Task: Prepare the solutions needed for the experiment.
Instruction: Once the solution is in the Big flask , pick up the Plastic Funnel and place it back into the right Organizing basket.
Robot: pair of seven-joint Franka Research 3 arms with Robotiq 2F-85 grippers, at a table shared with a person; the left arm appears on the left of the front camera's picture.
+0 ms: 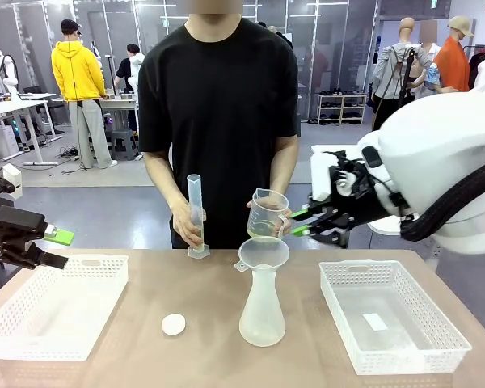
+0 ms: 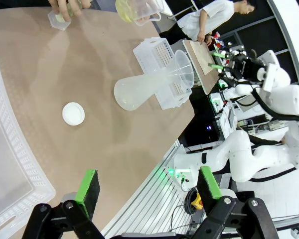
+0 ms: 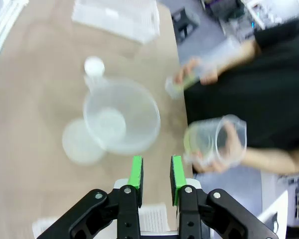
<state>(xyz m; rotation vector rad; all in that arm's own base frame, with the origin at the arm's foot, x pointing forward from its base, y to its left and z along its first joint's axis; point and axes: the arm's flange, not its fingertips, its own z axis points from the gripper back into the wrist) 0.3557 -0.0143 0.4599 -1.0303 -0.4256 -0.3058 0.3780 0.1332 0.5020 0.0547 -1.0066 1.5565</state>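
The solutions show as pale yellow-green liquid point(image 1: 263, 230) in a clear beaker point(image 1: 267, 212) that the person's hand holds nearly upright behind the funnel point(image 1: 264, 253). The funnel sits in a frosted conical flask point(image 1: 263, 311) at mid-table. My right gripper point(image 1: 295, 225) hovers just right of the beaker. In the right wrist view its jaws point(image 3: 155, 172) stand narrowly apart with nothing between them, and the beaker point(image 3: 214, 142) lies off to the right of them. My left gripper point(image 1: 55, 249) hangs wide open and empty at the table's left edge, also open in its own view point(image 2: 149, 181).
The person's other hand holds a tall graduated cylinder point(image 1: 196, 217) upright on the far side of the table. A small white cap point(image 1: 174, 324) lies left of the flask. White baskets stand at left point(image 1: 81, 263) and right point(image 1: 364, 268).
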